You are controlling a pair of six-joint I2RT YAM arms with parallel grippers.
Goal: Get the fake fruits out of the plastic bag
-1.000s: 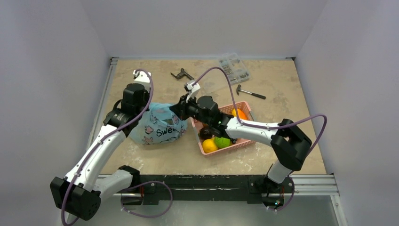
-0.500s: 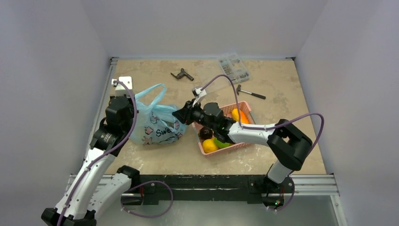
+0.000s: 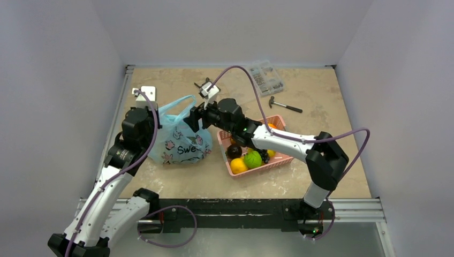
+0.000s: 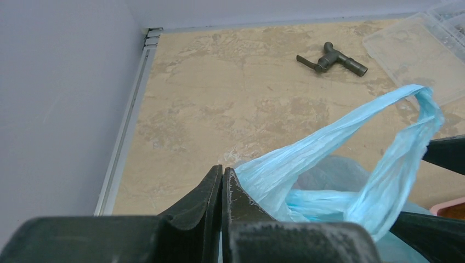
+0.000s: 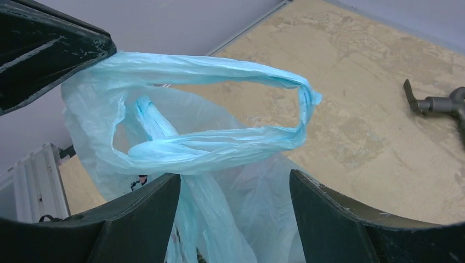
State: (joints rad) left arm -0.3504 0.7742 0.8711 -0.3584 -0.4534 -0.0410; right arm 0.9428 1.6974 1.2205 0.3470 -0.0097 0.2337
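the loop of the plastic bag [image 3: 179, 142] stands open before my spread right tool [image 5: 233, 186]; the pink basket [image 3: 262, 167] crowds the bag's right, bare tabletop [image 3: 171, 83] lies behind.

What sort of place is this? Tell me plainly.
Likely a robot lab test cell: a stone-patterned tabletop boxed in by blank white walls, with a hammer and a clear parts box lying about.
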